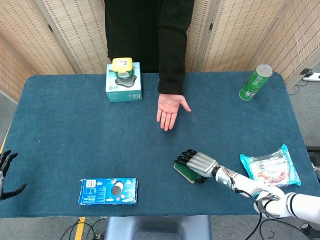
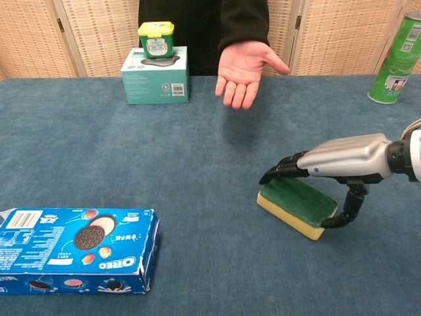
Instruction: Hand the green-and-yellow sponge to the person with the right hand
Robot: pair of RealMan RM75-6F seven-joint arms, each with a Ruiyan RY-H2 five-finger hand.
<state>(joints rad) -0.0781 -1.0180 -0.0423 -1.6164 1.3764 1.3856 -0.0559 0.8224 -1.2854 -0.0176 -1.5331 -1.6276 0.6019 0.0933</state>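
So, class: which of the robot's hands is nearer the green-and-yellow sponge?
The right. The right hand arches directly over the sponge, thumb beside its near edge. The left hand sits at the table's far left edge, well away from it.

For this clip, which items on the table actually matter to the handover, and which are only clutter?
Part of the job:
- green-and-yellow sponge, flat on the table
- right hand, arched over the sponge
- person's open palm, held out over the far side

Just lying about:
- Oreo box
- teal box with a small yellow-lidded jar on top
- green can
- snack packet
- left hand, idle at the table's edge
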